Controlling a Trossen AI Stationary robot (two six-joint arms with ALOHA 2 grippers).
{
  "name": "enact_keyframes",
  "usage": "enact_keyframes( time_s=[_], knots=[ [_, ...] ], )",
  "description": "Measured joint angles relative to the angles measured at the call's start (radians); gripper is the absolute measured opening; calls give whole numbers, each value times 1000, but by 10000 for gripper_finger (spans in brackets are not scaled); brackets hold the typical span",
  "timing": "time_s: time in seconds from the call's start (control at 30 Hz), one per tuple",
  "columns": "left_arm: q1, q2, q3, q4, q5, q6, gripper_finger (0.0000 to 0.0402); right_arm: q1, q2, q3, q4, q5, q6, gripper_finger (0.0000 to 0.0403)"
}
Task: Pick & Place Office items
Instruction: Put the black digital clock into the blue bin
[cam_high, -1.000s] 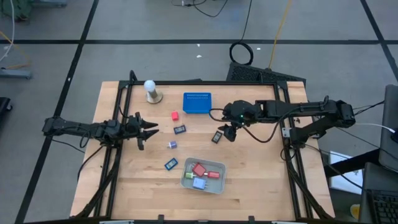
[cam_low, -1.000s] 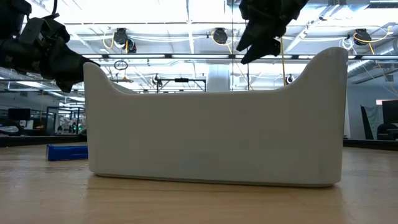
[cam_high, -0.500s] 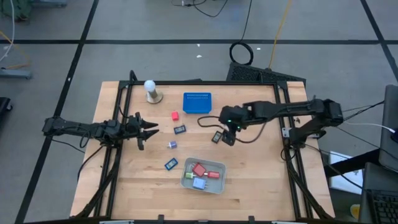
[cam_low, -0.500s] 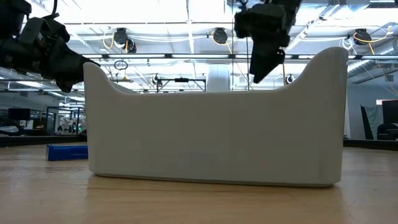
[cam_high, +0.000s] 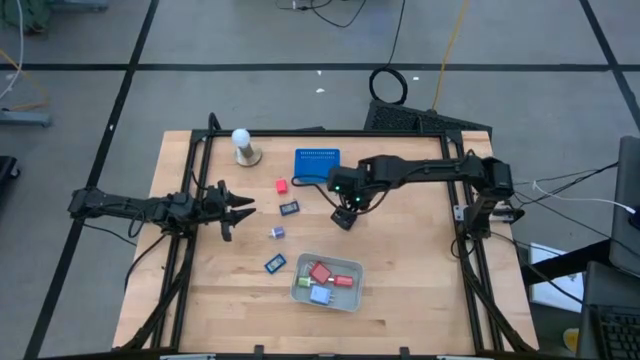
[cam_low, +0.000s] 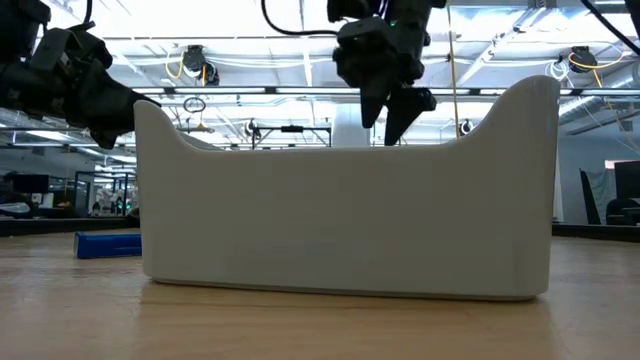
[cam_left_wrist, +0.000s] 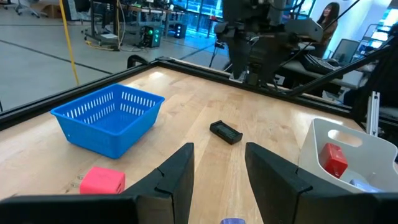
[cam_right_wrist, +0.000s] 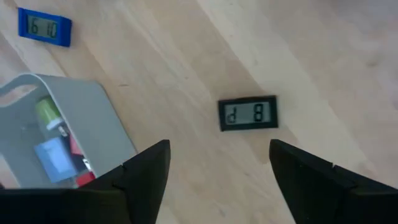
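Small office items lie loose on the table: a red block (cam_high: 282, 186), a black piece (cam_high: 290, 209), a purple one (cam_high: 277, 233), a blue one (cam_high: 275, 264) and another black piece (cam_high: 343, 221). My right gripper (cam_high: 348, 206) hovers open just above that last black piece (cam_right_wrist: 248, 114), clear of it. Red, green and blue pieces lie inside the white tray (cam_high: 300, 292). My left gripper (cam_high: 240, 208) waits open near the table's left side, pointing at the first black piece (cam_left_wrist: 225, 131).
A blue perforated basket (cam_high: 317, 166) stands at the far edge, and a white ball on a round stand (cam_high: 241, 145) is at the far left. The white tray (cam_low: 350, 200) fills the low view. Bare wood lies on the table's right and near-left parts.
My right gripper has moved toward the table's left and slightly toward the near edge, and its arm has swung over with it. It now stands over the black piece instead of to its right. No item has shifted.
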Motion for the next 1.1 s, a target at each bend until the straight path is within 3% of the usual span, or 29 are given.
enact_keyframes(
  time_s=[0.43, 0.67, 1.1],
  knots=[
    [0, 0, 0, 0, 0, 0, 145, 23, 70, 2, -22, 50, -141, 364],
    [0, 0, 0, 0, 0, 0, 145, 29, 118, 0, -58, 102, -200, 370],
    [0, 0, 0, 0, 0, 0, 145, 29, 199, -2, -6, 102, -220, 370]
  ],
)
